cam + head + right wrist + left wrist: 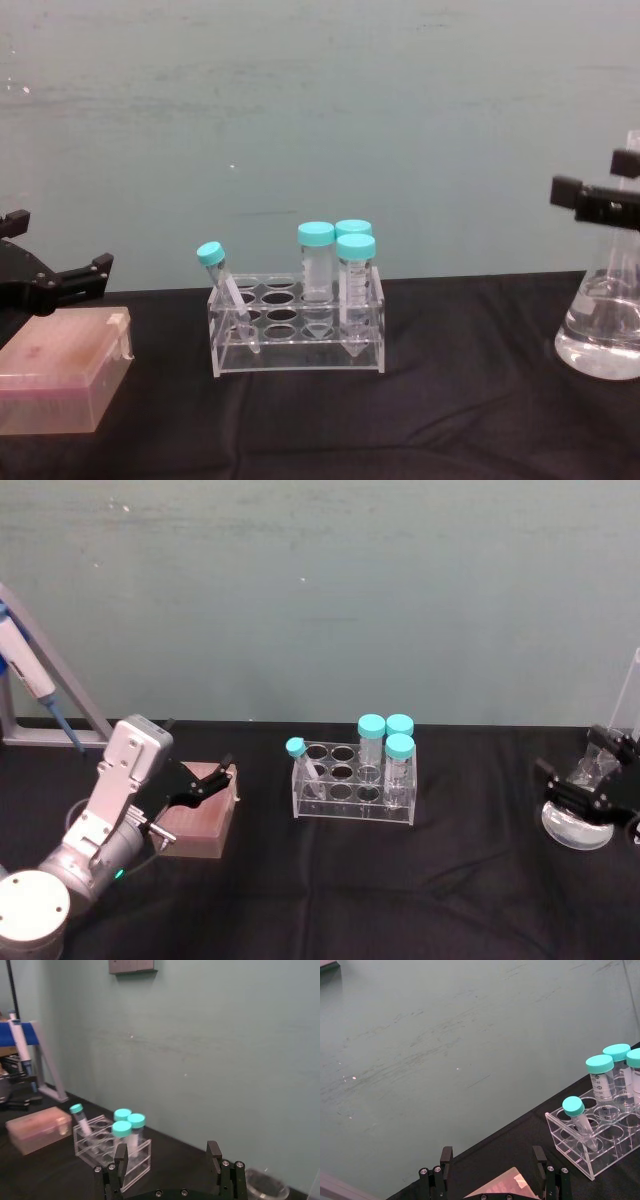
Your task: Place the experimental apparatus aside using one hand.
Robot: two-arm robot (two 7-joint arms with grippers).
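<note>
Conical flask [603,335]: was stood at the table's right edge, clear liquid in its base.
Right gripper [590,780]: was held over the flask, fingers spread wide, nothing gripped.
Left gripper [205,778]: was poised above the pink box [200,820], jaws parted, empty.
Tube rack [352,790]: was set mid-table, four teal-capped tubes [316,262] seated.
Pipette [35,685]: was hung on a stand, far left.
</note>
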